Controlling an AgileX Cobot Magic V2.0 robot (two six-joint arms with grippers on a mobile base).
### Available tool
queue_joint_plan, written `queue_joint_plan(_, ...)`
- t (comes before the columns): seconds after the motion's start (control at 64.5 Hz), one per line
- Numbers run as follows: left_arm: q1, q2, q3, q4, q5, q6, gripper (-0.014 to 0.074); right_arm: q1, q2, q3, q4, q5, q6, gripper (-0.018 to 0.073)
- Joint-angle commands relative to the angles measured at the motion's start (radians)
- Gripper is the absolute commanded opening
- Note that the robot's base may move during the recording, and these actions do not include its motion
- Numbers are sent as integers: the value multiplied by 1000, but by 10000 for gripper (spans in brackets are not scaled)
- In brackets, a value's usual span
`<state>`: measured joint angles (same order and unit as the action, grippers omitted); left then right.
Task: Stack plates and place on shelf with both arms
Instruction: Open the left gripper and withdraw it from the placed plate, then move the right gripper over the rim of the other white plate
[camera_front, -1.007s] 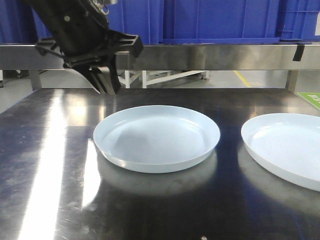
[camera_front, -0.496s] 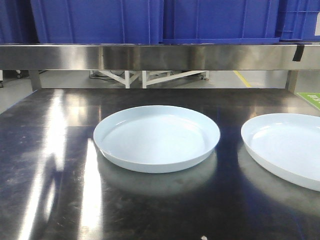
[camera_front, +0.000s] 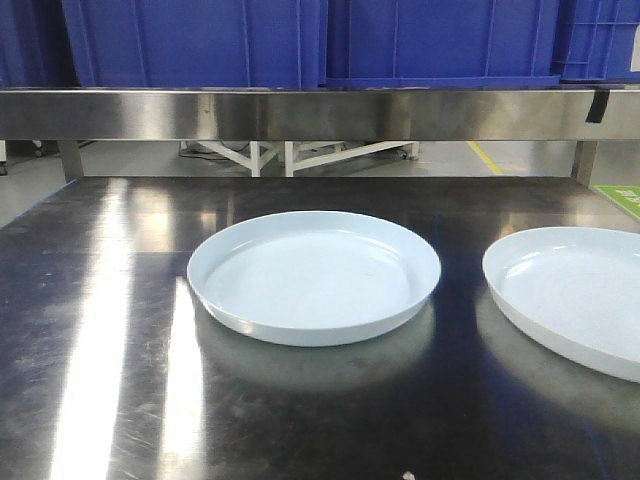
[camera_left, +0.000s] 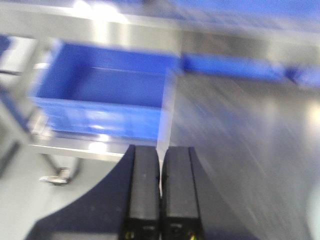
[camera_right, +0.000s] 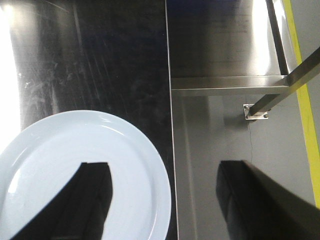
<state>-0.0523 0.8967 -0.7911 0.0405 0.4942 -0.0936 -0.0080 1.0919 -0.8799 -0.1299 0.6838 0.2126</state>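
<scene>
Steel underfoot: the tabletop (camera_front: 100, 300) is dark and reflective and bears both plates; blue crates (camera_front: 200, 40) sit on a rail (camera_front: 300, 112) behind it.
Mid-table: the centre plate (camera_front: 313, 275) lies flat, rim up, with nothing on it.
Off to the side: the right plate (camera_front: 570, 285) also lies flat, apart from the first with bare steel between them. The front view crops it at the frame edge.
Handling: glossy and rigid-looking, so probably stiff, fairly light, slippery, and liable to chip if dropped. Each plate sits flush on the steel, leaving no way underneath.
Where to grip: the low upturned rim looks like the only purchase, pinched with one finger inside and one outside.
Left side: the left gripper (camera_left: 160, 155) has its fingers pressed together on nothing. Its view is motion-blurred and faces a blue crate with only the pale edge of a plate in sight at the right, so it seems well away from both.
Right side: the right gripper (camera_right: 165, 170) is spread wide and empty, above the near-edge rim of the right plate (camera_right: 75, 150). One finger (camera_right: 92, 195) is over the plate's inside, the other past the table edge. Its height above the rim cannot be told.
Stage: the plates are unstacked and neither is held.
</scene>
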Motion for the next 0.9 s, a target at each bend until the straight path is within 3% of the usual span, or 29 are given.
queue_joint_plan(0.0,-30,-109,40,-7,-99,-8,90,0,-15,-27,-15,-65,-12,552)
queue_joint_plan(0.418,-33,-516,315,-8,-42,-8,90,0,-15,-27,-9,-65,-12,552)
queue_joint_plan(0.806,-33,-559,334,5,-17,-8,90,0,-15,-27,-1,-70,-12,549)
queue_joint_plan(0.883,-33,-559,334,5,-10,-8,90,0,-15,-27,-1,-72,-12,495)
